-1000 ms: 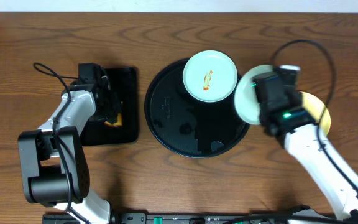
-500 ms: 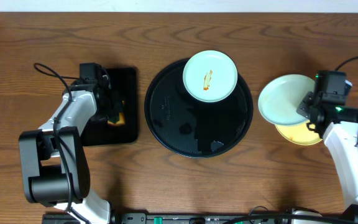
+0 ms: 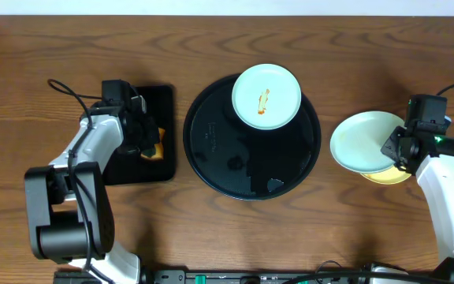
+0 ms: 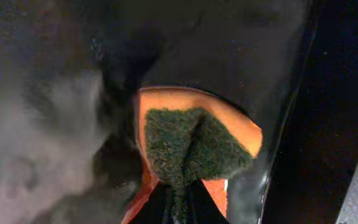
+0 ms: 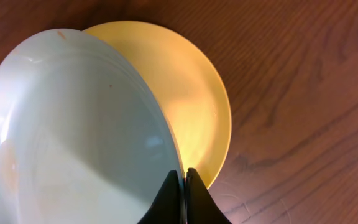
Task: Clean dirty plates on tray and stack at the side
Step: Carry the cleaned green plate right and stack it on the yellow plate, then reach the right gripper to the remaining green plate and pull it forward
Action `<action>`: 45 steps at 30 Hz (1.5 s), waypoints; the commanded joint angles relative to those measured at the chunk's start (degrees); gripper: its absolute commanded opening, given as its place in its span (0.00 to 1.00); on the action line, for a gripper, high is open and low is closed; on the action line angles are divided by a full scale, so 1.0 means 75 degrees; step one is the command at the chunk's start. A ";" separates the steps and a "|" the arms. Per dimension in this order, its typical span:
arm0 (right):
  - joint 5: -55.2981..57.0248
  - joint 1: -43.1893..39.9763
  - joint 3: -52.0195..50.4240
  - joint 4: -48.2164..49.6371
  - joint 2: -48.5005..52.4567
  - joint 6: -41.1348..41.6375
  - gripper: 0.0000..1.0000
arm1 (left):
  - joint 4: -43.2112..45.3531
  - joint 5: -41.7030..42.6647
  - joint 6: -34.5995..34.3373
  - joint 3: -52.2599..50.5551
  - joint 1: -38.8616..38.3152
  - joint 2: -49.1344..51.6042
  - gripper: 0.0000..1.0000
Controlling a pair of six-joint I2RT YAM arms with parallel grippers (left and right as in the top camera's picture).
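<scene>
Within the last second my right tool has carried the clean mint-blue plate off the edge of the round black tray to the right side of the counter. It is just starting to let go of the plate's rim. The plate now overlaps the yellow plate, offset to its left and apparently tilted; I cannot tell whether it rests fully. Judgement: the second plate is nearly stacked and needs centring. One sauce-streaked plate remains at the tray's far edge, uncleaned. My left tool is closed on the orange sponge over the rectangular black tray. Nothing visible stands between the sponge and the dirty plate.
</scene>
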 commanded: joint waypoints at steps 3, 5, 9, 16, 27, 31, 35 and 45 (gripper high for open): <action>-0.0061 -0.0047 0.0006 0.0321 -0.0102 0.0085 0.20 | -0.0023 -0.0172 -0.0041 0.0079 0.0012 -0.0874 0.22; -0.0816 -0.0038 0.0006 0.0656 -0.0102 0.0079 0.25 | -0.0026 -0.0169 -0.0044 0.0079 0.0003 -0.1201 0.25; -0.3512 0.0160 0.0006 0.1743 -0.0096 -0.0463 0.35 | -0.0003 -0.0082 -0.0047 0.0079 -0.0117 -0.1728 0.31; -0.4491 0.1244 0.0006 0.3241 0.0210 -0.0615 0.57 | -0.0061 -0.0178 -0.0044 0.0009 -0.0729 -0.1763 0.32; -0.4470 0.2556 0.0006 0.4418 0.2055 -0.0947 0.61 | -0.0256 -0.2087 -0.0338 -0.0041 -0.0903 -0.1527 0.43; -0.4465 0.2710 0.0006 0.4771 0.2518 -0.0947 0.60 | -0.0259 -0.2110 -0.0338 -0.0047 -0.0903 -0.1384 0.44; -0.4421 0.2798 0.0006 0.5030 0.2847 -0.0880 0.59 | -0.0286 -0.2588 -0.0775 -0.0055 -0.0903 -0.1026 0.44; -0.4118 0.3101 0.0006 0.5467 0.3550 -0.0455 0.52 | -0.0312 -0.2713 -0.1320 -0.0055 -0.0903 -0.0172 0.44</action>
